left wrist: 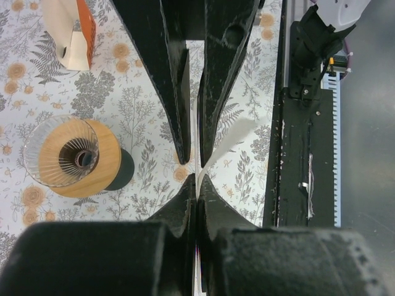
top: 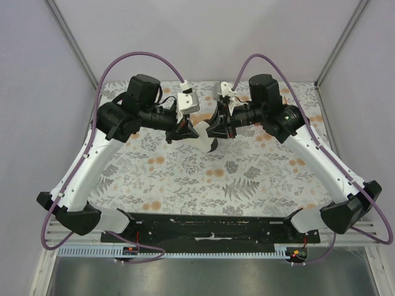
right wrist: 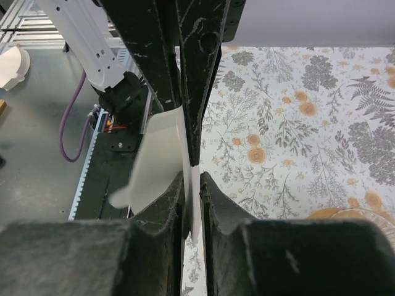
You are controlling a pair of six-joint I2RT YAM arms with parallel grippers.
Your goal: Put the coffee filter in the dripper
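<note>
Task not finished: nothing sits in the dripper. It stands at mid-left of the left wrist view, with the orange-and-white box in the upper left corner. The coffee filter is off the bench, at upper centre of the top view. The left claw and right claw are both narrowed onto the paper. Left to do, as I judge it: carry it across and seat it. The bench has a floral cloth in grey and orange. Pale plain walls, metal corner posts.
</note>
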